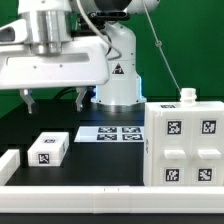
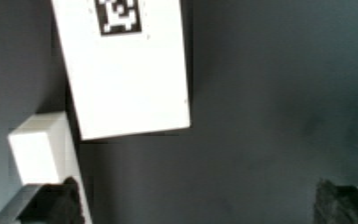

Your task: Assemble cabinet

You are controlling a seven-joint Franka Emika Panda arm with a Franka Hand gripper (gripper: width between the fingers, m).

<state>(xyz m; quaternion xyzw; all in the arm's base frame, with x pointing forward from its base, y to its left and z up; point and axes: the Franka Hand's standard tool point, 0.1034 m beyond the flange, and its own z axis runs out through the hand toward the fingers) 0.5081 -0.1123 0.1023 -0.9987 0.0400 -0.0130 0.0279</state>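
Observation:
The cabinet [image 1: 184, 143] is a large white boxy body with square compartments and black-and-white tags, standing at the exterior view's right. A small white knob sits on its top. My gripper [image 1: 54, 100] hangs above the black table at the exterior view's left, open and empty, with its fingers spread. In the wrist view my gripper [image 2: 197, 205] shows two dark fingertips [image 2: 48, 203] far apart with only bare table between them. A thick white tagged box [image 1: 48, 148] lies on the table just below the gripper; it also shows in the wrist view [image 2: 126, 75].
The marker board [image 1: 112, 133] lies flat at the table's middle, in front of the arm's white base [image 1: 118, 80]. A small white block [image 1: 9, 166] sits at the exterior view's left edge and shows in the wrist view [image 2: 37, 150]. A long low white bar [image 1: 100, 203] runs along the front.

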